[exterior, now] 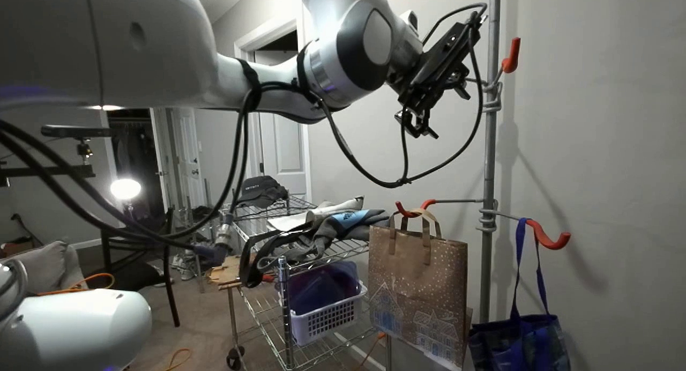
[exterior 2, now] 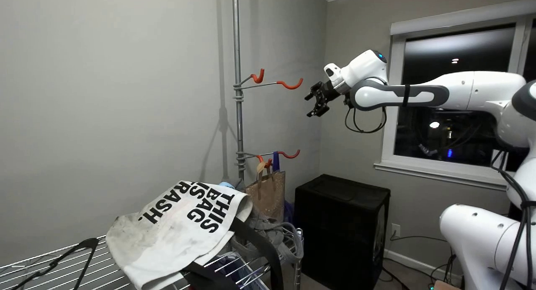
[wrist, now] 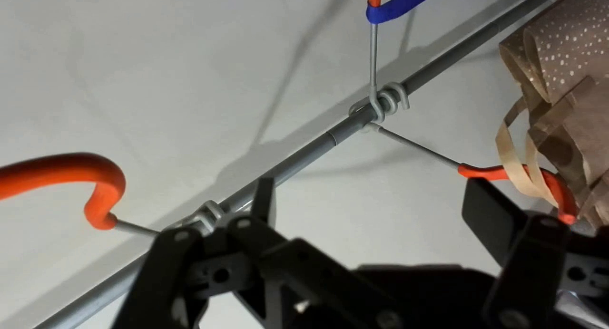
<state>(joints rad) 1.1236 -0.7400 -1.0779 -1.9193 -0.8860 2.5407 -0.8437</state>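
Observation:
My gripper (wrist: 376,205) stands open in the wrist view, its fingers spread wide with only wall visible between them. In an exterior view the gripper (exterior 2: 309,106) hangs in the air beside an upper orange hook (exterior 2: 291,84), apart from it. That hook bears nothing. Lower on the grey pole (wrist: 299,160), a brown paper bag (wrist: 571,58) hangs by its handles from an orange hook (wrist: 485,172). A blue strap (wrist: 399,5) loops over another lower hook; it belongs to a dark blue bag (exterior: 525,339).
A wire rack (exterior: 268,328) stands near the pole, with a cap (exterior: 262,191) and grey straps on top and a white basket (exterior: 327,317) below. A white tote bag (exterior 2: 180,231) with black lettering lies on it beside a black hanger (exterior 2: 58,260). A black box (exterior 2: 341,227) stands in the corner.

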